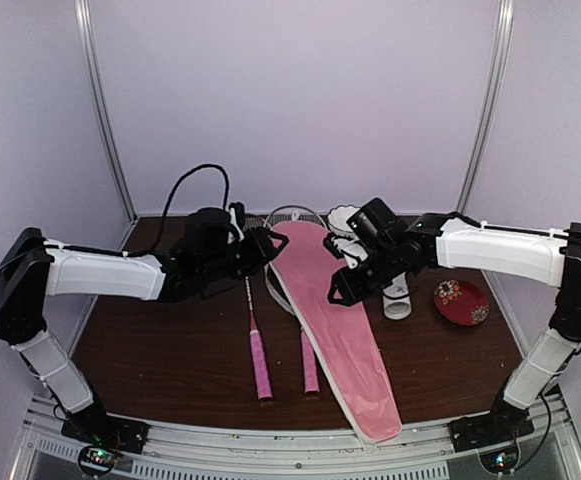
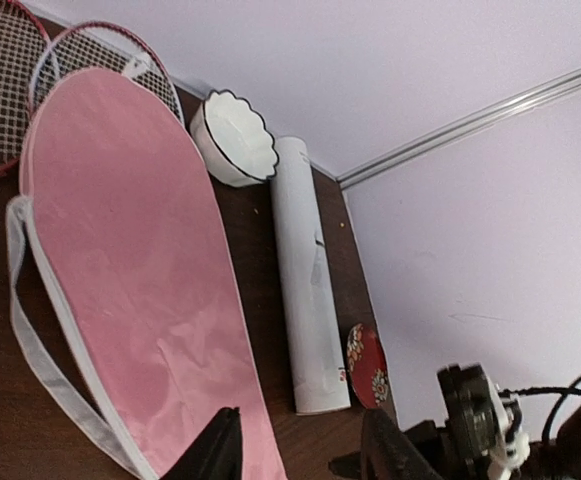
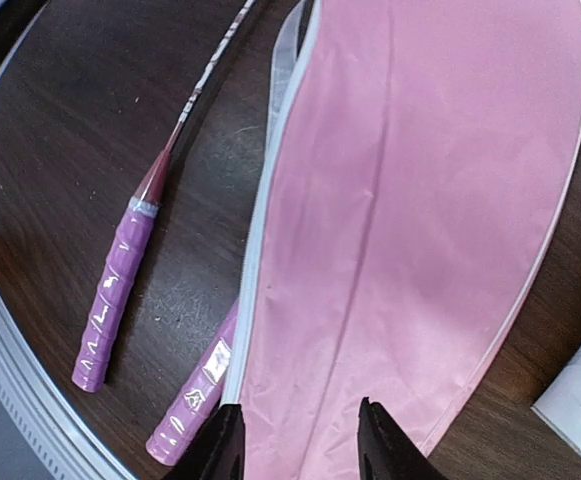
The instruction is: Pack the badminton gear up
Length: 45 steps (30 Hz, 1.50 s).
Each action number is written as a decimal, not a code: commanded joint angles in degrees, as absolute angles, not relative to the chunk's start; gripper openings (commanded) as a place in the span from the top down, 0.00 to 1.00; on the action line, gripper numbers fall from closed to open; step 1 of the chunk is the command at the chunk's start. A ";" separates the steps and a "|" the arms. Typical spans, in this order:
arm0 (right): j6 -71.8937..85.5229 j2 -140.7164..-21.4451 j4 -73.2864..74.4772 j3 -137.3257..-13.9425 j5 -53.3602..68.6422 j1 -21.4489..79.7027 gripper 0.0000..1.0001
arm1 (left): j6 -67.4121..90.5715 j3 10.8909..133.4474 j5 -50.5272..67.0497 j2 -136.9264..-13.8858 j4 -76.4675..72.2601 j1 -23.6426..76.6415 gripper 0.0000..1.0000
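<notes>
Pink cover [image 3: 410,200] beneath right gripper [image 3: 295,445]

You're working in a robot lab cell, not a home or a shop: plain pale walls [image 1: 300,100] close in the back and both sides, with bare metal poles [image 1: 105,110] running up the corners. Two arms [image 1: 100,272] are bolted to a metal rail [image 1: 300,440] at the near edge of a dark wooden desk [image 1: 150,350]; a black cable [image 1: 205,166] loops loose above the left one, and small lights glow on the boards [image 1: 97,458] at their bases. The rackets [image 1: 260,365] and cover [image 1: 340,330] lie on that desk like laid-out props.
</notes>
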State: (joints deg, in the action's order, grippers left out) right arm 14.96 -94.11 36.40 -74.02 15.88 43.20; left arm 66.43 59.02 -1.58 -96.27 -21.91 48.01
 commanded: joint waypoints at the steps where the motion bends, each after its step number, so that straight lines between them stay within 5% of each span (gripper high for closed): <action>1: 17.27 -96.91 34.93 -75.58 0.92 52.36 0.59 | 61.97 52.76 3.05 -90.67 -20.28 43.28 0.52; 15: 25.73 -117.76 48.10 -97.13 -27.33 65.03 0.47 | 59.23 47.35 3.10 -85.21 -19.64 41.04 0.47; 33: 24.06 -127.15 49.05 -101.28 -33.83 65.22 0.45 | 58.58 41.91 2.96 -78.03 -22.73 37.18 0.39; 39: 24.36 -128.57 50.50 -101.89 -36.05 65.14 0.54 | 59.34 41.01 3.43 -78.47 -24.48 36.93 0.39; 45: 24.58 -125.41 50.13 -101.43 -35.92 64.85 0.73 | 59.18 40.88 3.28 -78.75 -24.37 36.74 0.39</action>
